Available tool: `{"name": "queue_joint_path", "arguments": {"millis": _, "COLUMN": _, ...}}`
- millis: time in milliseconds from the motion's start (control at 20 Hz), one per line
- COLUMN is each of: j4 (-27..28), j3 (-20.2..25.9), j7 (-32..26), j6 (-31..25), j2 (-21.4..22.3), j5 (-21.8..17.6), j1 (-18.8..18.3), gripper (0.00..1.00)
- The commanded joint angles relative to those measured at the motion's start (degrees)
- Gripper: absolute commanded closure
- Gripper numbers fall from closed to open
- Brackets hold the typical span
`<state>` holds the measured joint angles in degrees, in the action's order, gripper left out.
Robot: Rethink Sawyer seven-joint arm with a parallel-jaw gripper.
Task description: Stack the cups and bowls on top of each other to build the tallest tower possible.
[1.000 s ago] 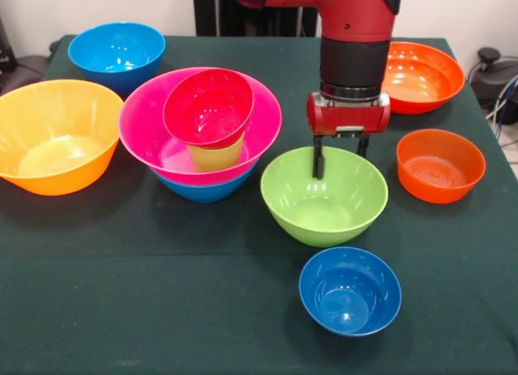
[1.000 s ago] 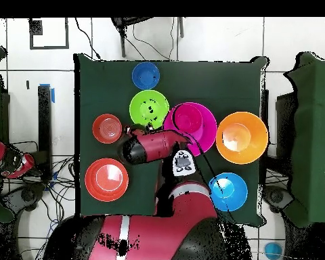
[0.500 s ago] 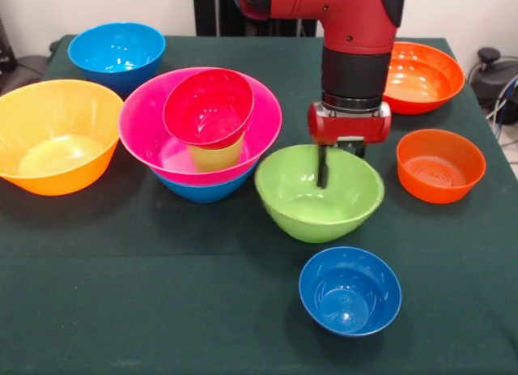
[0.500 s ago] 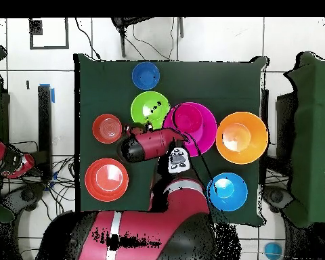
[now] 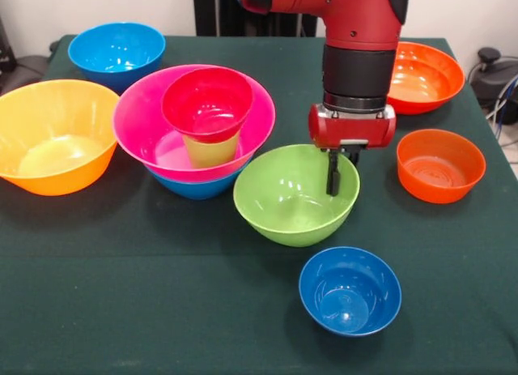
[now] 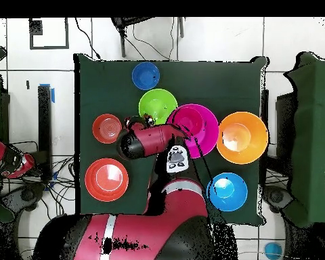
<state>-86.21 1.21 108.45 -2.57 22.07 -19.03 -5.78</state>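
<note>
Sliding sideways toward the pile since a second ago, the green bowl (image 5: pixel 295 194) now sits tilted with its rim close to the pink bowl's side, dragged there by the gripper (image 5: pixel 335 171). From the front, one dark finger hangs inside the rim at the bowl's right side and the rest is hidden behind the wall, so it looks clamped on that rim, grasping the green bowl. My read is that the step in hand is carrying this bowl to the tower (image 5: pixel 194 124), which so far is a medium blue bowl (image 5: pixel 190 186) at the bottom, the large pink bowl (image 5: pixel 137 120) on it, the pale yellow cup (image 5: pixel 210 151) standing inside that, and the small crimson bowl (image 5: pixel 209 105) tipped on the cup. Next it must lift well clear of the crimson rim, centre over it, and lower gently, since that top piece already leans. Counting: one cup and nine bowls, the other five being a yellow-orange bowl (image 5: pixel 55 136), a blue bowl (image 5: pixel 117 53), two orange bowls (image 5: pixel 421 75) (image 5: pixel 439 165) and a small blue bowl (image 5: pixel 350 290).
</note>
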Motion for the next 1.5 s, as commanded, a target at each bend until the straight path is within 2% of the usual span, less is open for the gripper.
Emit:
{"name": "queue_joint_path", "arguments": {"millis": 50, "j4": 1.35, "j3": 2.61, "j7": 4.36, "j6": -1.33, "j2": -3.31, "j5": -0.58, "j1": 0.74, "gripper": 1.00}}
{"name": "queue_joint_path", "arguments": {"millis": 350, "j4": -1.72, "j3": 0.74, "j7": 5.82, "j6": -1.24, "j2": 0.24, "j5": -0.18, "j1": 2.34, "gripper": 1.00}}
{"name": "queue_joint_path", "arguments": {"millis": 600, "j4": -4.77, "j3": 1.28, "j7": 6.13, "j6": -2.50, "j2": 4.00, "j5": 0.25, "j1": 2.41, "gripper": 1.00}}
{"name": "queue_joint_path", "arguments": {"millis": 800, "j4": -7.05, "j3": 0.98, "j7": 7.08, "j6": -0.94, "j2": 4.92, "j5": 0.15, "j1": 2.75, "gripper": 1.00}}
{"name": "queue_joint_path", "arguments": {"millis": 1500, "j4": -7.78, "j3": 4.03, "j7": 6.15, "j6": -0.97, "j2": 6.10, "j5": 0.43, "j1": 0.97, "gripper": 1.00}}
